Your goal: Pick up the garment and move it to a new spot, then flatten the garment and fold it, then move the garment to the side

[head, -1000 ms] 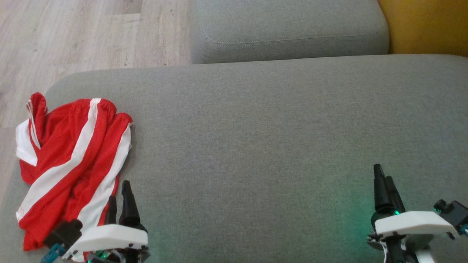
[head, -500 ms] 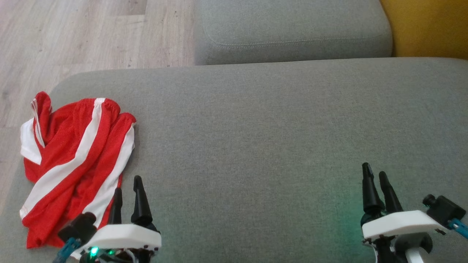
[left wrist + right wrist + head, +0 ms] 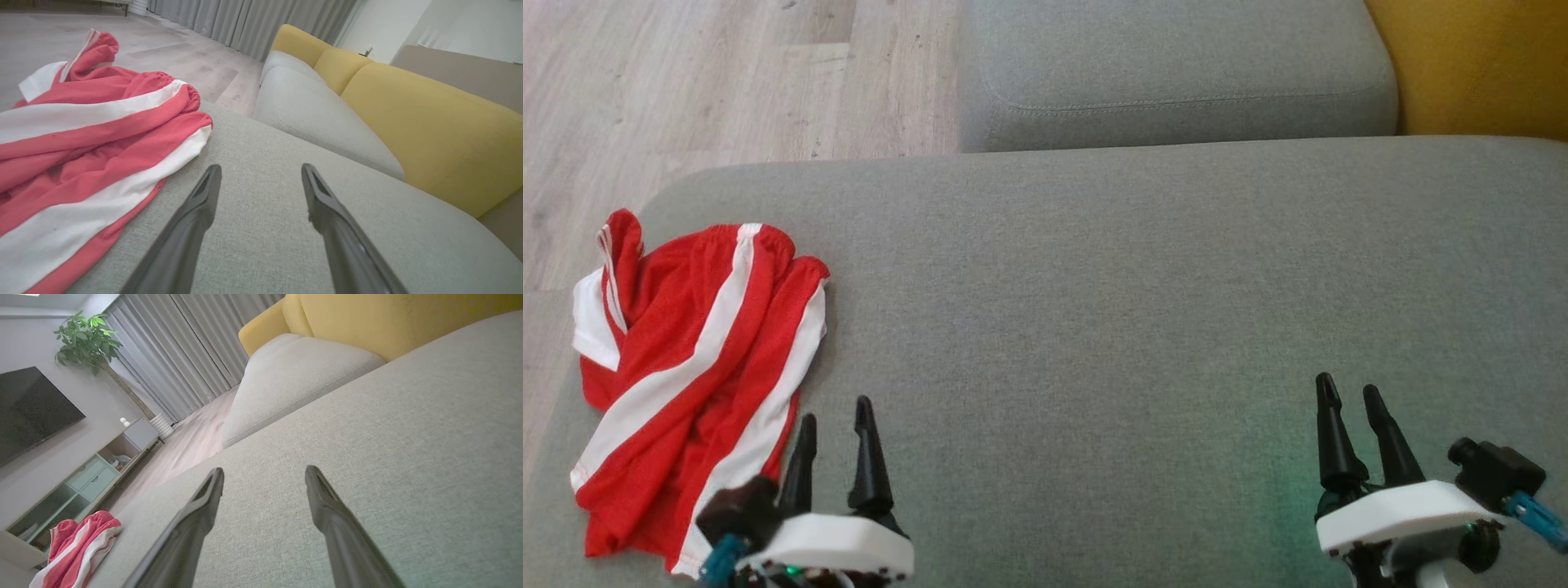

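The garment point(image 3: 690, 376) is a pair of red shorts with white stripes, lying crumpled at the left end of the grey sofa seat point(image 3: 1094, 310). In the left wrist view the garment point(image 3: 81, 143) lies to the left of my fingers. My left gripper point(image 3: 835, 416) hovers open just right of the garment's near edge, holding nothing. My right gripper point(image 3: 1349, 392) stands open over the bare seat at the lower right, far from the garment point(image 3: 79, 547). In both wrist views, left gripper point(image 3: 259, 171) and right gripper point(image 3: 263, 471), the gap between the fingers is empty.
A second grey cushion point(image 3: 1176, 73) lies beyond the seat, with a yellow backrest point(image 3: 1478, 65) at the far right. Wooden floor point(image 3: 686, 90) runs past the seat's left edge. The right wrist view shows a TV cabinet point(image 3: 73, 486), a plant point(image 3: 88, 339) and curtains.
The head camera has tilted, so the whole scene sits a little lower. My left gripper has shifted right, off the garment's edge; my right gripper has shifted slightly left. The garment lies as before.
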Motion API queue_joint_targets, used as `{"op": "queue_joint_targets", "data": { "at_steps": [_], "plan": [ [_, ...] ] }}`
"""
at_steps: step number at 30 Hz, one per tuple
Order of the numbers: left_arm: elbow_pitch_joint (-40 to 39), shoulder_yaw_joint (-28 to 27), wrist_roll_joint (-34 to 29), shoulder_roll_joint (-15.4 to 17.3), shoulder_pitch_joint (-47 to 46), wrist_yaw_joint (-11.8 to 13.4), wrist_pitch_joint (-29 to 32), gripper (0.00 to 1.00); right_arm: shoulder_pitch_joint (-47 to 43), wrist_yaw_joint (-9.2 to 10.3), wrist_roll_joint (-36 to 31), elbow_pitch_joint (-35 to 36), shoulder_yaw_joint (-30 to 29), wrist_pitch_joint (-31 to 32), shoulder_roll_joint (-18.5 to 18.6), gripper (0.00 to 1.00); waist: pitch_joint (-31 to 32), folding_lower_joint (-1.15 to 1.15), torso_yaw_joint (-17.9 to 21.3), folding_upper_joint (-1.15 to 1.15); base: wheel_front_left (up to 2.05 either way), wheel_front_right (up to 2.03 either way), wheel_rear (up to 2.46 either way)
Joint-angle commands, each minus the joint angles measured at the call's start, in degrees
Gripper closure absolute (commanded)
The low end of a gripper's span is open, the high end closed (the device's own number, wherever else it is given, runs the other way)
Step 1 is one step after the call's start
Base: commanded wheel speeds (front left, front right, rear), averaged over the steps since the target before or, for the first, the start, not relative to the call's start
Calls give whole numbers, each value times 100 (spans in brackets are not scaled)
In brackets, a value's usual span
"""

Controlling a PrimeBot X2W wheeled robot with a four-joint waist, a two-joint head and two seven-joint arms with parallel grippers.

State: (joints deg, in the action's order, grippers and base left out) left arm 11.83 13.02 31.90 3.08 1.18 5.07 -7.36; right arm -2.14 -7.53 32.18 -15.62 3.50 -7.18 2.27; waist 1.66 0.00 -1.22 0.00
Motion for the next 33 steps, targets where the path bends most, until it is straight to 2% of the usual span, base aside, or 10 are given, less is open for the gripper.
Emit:
{"op": "queue_joint_targets", "data": {
  "at_steps": [1,9,22,33],
  "plan": [
    [-235,-43,-229,58,-130,39,-89,0,106,3,-267,210,87,-112,42,0,0,0,3,0,0,0,0],
    [-306,82,-724,60,-111,141,-208,0,69,3,-832,278,41,-230,45,0,-12,0,26,0,0,0,0],
    [-406,135,-1569,38,-132,478,-430,0,17,4,-1839,408,198,-450,51,0,-30,0,26,0,0,0,0],
    [-417,292,-2465,21,-143,523,-634,0,4,4,-2734,409,367,-652,57,0,-43,0,45,0,0,0,0]
  ]
}}
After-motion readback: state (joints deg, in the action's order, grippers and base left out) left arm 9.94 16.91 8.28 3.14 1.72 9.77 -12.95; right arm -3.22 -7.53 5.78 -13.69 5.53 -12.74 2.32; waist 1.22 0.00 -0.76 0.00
